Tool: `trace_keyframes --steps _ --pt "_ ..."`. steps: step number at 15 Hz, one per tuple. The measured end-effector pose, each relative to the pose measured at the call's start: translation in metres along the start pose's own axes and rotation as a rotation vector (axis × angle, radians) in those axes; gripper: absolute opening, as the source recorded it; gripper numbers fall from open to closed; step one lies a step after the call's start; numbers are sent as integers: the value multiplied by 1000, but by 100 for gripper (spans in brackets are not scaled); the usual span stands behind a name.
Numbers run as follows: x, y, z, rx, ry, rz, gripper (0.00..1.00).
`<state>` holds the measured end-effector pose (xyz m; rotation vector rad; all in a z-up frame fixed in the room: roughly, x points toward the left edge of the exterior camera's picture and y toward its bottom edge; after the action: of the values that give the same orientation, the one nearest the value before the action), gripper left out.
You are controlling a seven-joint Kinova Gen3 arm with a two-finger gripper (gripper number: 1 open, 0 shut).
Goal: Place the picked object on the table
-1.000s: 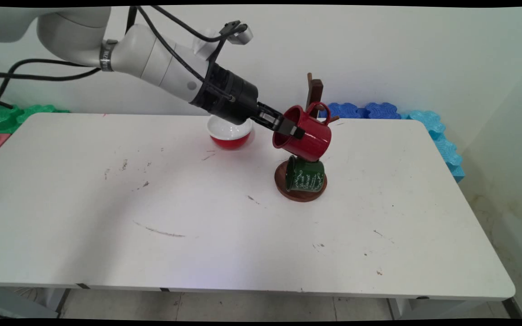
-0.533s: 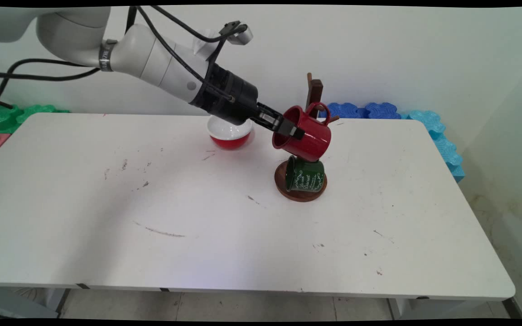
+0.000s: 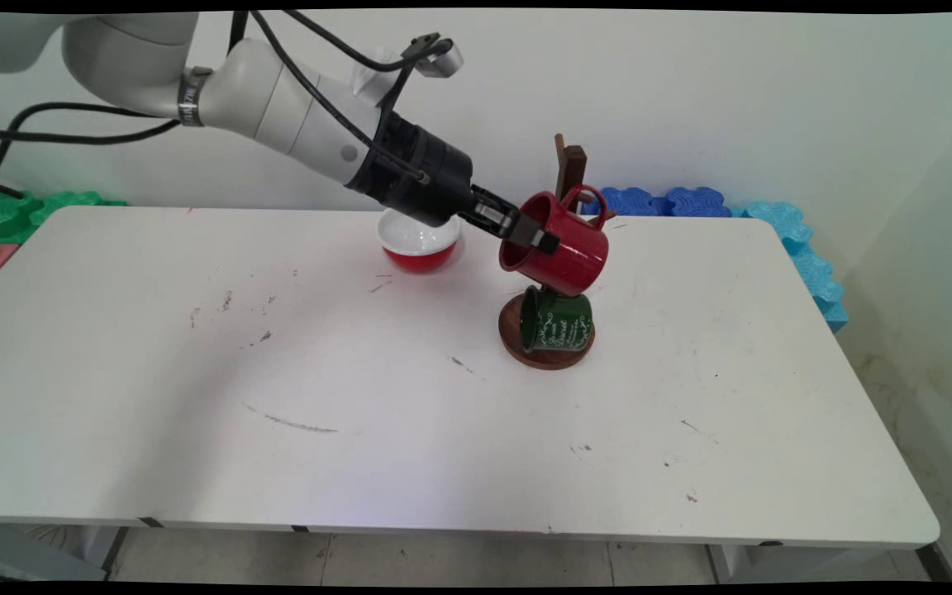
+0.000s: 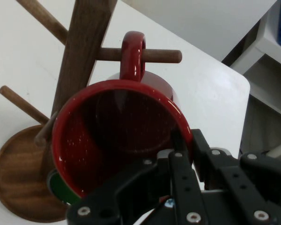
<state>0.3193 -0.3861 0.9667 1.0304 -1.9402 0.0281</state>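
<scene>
White table (image 3: 195,463) against a plain wall — the gripper (image 3: 530,235) is clamped on the red mug's (image 3: 563,252) rim, its handle threaded over the wooden mug tree's (image 4: 82,56) peg just ahead. Sliding the mug off seems next — a green mug (image 3: 557,321) hangs below.

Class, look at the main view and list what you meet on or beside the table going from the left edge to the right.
Green foam tiles → red-and-white bowl → red mug, its rim pinched by the claw → blue foam tiles.
</scene>
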Motion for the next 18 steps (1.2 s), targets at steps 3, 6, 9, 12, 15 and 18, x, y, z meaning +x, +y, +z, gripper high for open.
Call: trace_keyframes --steps 3,6,9,12,15,18 --pt "2 2 -1 -2 3 2 0" --pt "4 4 -2 -5 4 4 0" --pt "5 8 -4 -10 5 5 0" --pt "5 12 -5 -17 4 5 0" --pt "5 18 -7 -27 3 6 0" --pt "4 24 -9 -39 1 7 0"
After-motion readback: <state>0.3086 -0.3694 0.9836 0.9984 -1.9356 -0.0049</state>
